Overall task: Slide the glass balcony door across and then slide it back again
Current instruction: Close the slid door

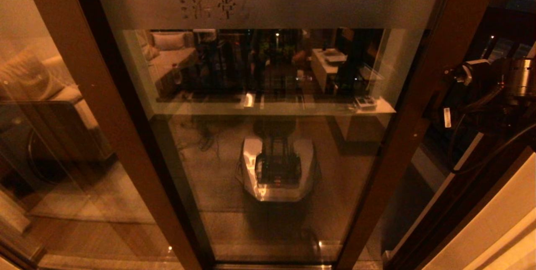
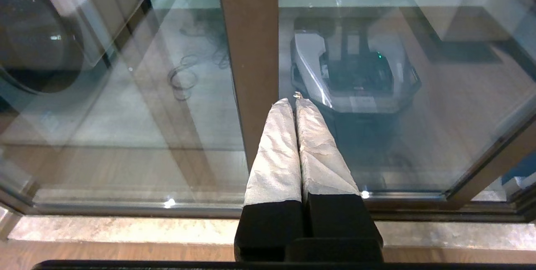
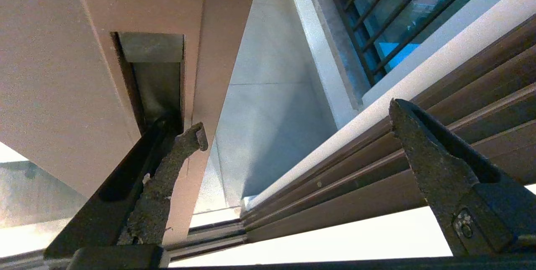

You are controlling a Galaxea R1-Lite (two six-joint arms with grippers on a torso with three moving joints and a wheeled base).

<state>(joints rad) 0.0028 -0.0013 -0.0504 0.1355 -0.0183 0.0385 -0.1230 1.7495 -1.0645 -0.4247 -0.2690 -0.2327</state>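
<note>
Glass balcony door (image 1: 268, 148), handle slot (image 3: 153, 81) partly hidden behind right gripper (image 3: 298, 124)

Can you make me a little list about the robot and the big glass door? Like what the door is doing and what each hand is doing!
door: glass balcony door, brown frame, frosted band near top
door gap: open strip beside its right stile, balcony floor showing
handle: recessed handle slot in the stile
right gripper: fingers open, one finger at the handle slot
left gripper: fingers shut, holding nothing, low before the glass
seen in glass: robot's own reflection
</note>
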